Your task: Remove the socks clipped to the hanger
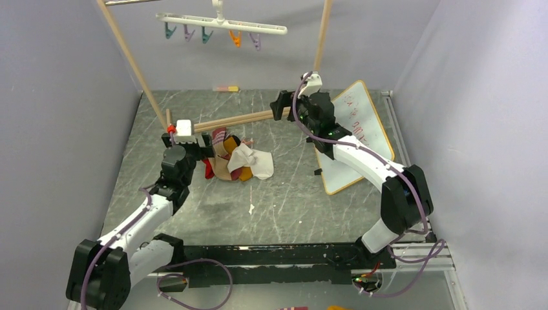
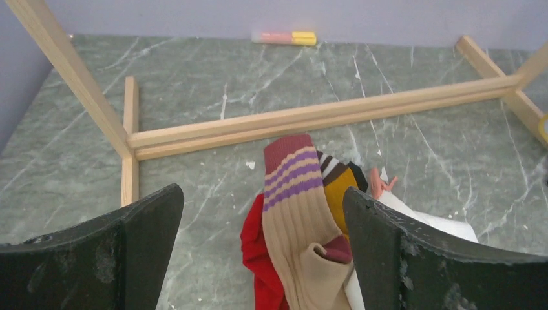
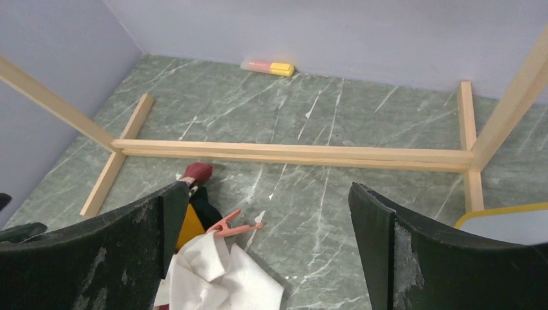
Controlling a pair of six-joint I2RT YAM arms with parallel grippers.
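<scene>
Grey-green marbled table [image 1: 291, 213], lilac walls on three sides. Wooden rack frame [image 1: 239, 119] stands across the far half, base bar lying on the table.

Hanger [image 1: 223, 24]: white bar hooked high on the rack's top rail, its teal, purple and orange clips dangling below.

Socks [image 1: 236, 158]: all off the hanger, heaped on the table just in front of the base bar, left of centre. Left wrist view: maroon-and-cream striped sock [image 2: 300, 213] on top, red sock [image 2: 262, 271] under its left edge, mustard sock [image 2: 341, 194] behind. Right wrist view: white sock [image 3: 220, 278] crumpled at the near side, a pink clip [image 3: 232, 224] loose on the table beside it.

Left gripper [image 2: 258, 194]: raised above the heap, jaws spread wide; striped sock lies on the table, not pinched.

Right gripper [image 3: 268, 190]: raised near the rack's right post, jaws wide, holding nothing.

Whiteboard [image 1: 362, 135]: yellow-edged, propped at a slant at right, under the right arm
</scene>
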